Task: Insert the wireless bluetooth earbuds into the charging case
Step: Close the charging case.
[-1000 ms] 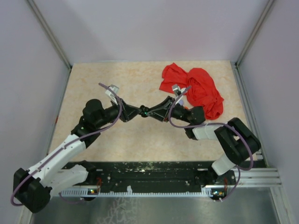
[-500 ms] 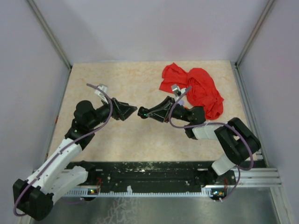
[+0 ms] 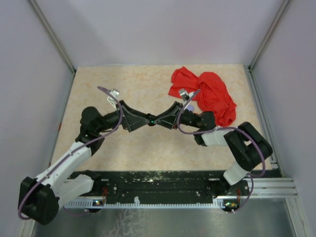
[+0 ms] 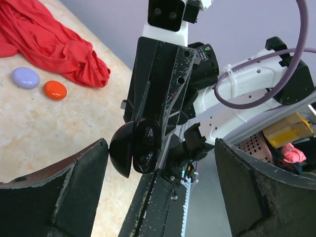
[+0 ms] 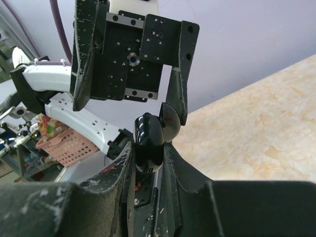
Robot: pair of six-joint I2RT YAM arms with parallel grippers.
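Left wrist cam: my left gripper [image 4: 158, 148] just popped wide open, back around the case [image 4: 136, 150] that my right gripper [image 5: 148, 153] pinches mid-air. Can't spot the earbuds; guessing they're seated.

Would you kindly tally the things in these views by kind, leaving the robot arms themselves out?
red cloth: 1
small discs: 2, the lavender disc and the orange-red disc
charging case, black, held in the right claw: 1
Total: 4
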